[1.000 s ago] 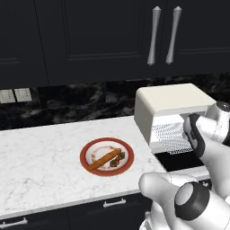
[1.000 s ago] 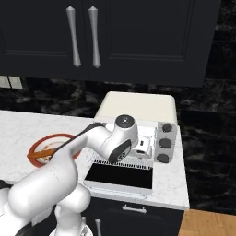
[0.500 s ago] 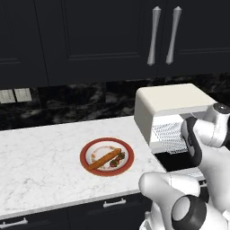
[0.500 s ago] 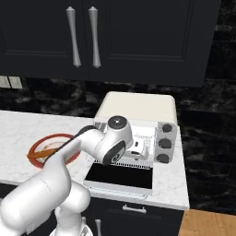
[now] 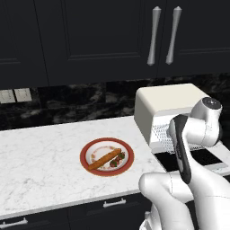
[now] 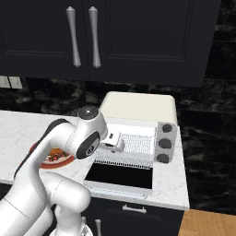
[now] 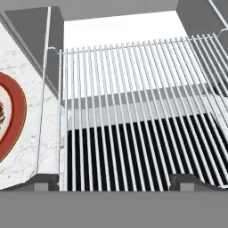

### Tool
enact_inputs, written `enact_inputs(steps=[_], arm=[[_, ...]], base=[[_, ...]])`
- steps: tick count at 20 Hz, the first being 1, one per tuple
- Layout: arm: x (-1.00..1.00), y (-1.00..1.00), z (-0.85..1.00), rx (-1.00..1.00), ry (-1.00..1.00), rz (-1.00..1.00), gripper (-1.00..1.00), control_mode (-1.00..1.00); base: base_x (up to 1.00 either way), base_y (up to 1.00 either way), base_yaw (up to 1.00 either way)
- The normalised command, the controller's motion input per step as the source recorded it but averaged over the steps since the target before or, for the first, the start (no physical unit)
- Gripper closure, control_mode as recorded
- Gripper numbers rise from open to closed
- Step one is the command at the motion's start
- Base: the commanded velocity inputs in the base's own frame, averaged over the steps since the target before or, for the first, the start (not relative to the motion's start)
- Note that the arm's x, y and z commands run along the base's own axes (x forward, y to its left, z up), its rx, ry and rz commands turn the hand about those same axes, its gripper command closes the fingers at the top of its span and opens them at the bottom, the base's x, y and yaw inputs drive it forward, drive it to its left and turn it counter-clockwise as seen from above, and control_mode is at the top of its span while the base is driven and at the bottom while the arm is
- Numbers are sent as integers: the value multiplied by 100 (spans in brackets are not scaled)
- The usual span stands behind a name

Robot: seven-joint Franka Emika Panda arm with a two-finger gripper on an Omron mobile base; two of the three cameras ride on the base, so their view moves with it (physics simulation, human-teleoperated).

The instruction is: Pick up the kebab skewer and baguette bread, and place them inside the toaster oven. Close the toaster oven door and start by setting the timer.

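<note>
Gripper (image 7: 114,185) fingers are seen spread wide at the bottom of the hand view, with nothing between them; below them lies the wire rack (image 7: 133,111) of the oven (image 5: 173,110). In the right base view the hand is placed at the centre of the frame, in front of the oven mouth, above the door (image 6: 120,176), which is folded down flat towards the lower middle. In the left base view the plate (image 5: 107,157) is found left of centre on the counter (image 5: 40,166), well apart from the oven at the right; the baguette (image 5: 104,158) lies across it and the skewer (image 5: 117,160) just beside it on the right. Neither has been lifted, so nothing has been loaded yet. Only the opened door can be counted as done. Both pickups, both placements on the rack, the closing of the door and the setting of a knob (image 6: 166,129) at the right of the oven are judged to be left.
</note>
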Motion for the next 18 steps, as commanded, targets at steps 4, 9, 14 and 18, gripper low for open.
enact_inputs(steps=[4, 9, 14, 18], arm=[[-1, 76, 0, 2, 1, -8, -100, -100], [0, 58, 0, 14, 0, -4, -100, -100], [0, 55, 0, 14, 0, -3, -100, -100], [7, 57, 0, 10, 1, -6, -100, -100]], base=[[0, 0, 0], [0, 0, 0], [0, 0, 0], [0, 0, 0]])
